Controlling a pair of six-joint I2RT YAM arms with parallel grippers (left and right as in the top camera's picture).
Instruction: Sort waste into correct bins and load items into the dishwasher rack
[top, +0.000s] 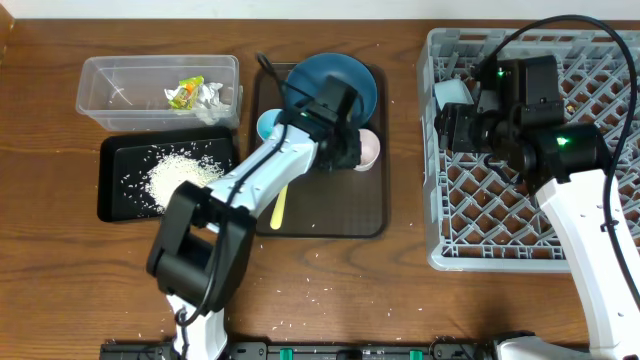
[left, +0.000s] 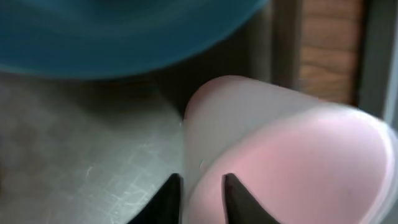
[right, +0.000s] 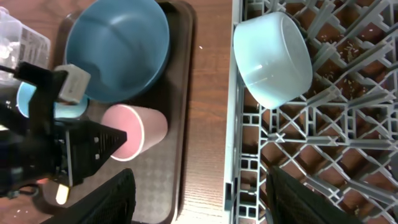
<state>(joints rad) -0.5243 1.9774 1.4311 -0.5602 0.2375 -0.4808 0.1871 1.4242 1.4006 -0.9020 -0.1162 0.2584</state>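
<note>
From above, the left end effector (top: 345, 150) sits over the brown serving tray (top: 330, 220), with the pinkish-white cup (top: 370, 150) at its tip and the dark-blue plate (top: 355, 75) just beyond. The right end effector (top: 452, 125) hangs over the dishwasher rack (top: 500, 230).

At the left wrist, 2 fingers (left: 171, 199) sit narrowly astride the tipped cup's (left: 280, 143) rim. I cannot tell whether they pinch it.

At the right wrist, the end effector (right: 202, 202) is spread wide, and the white bowl (right: 273, 59) lies ahead in the rack (right: 348, 124).

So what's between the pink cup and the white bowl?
In the right wrist view: the brown tray's rim, a bare strip of wooden table, then the grey rack's wall.
</note>
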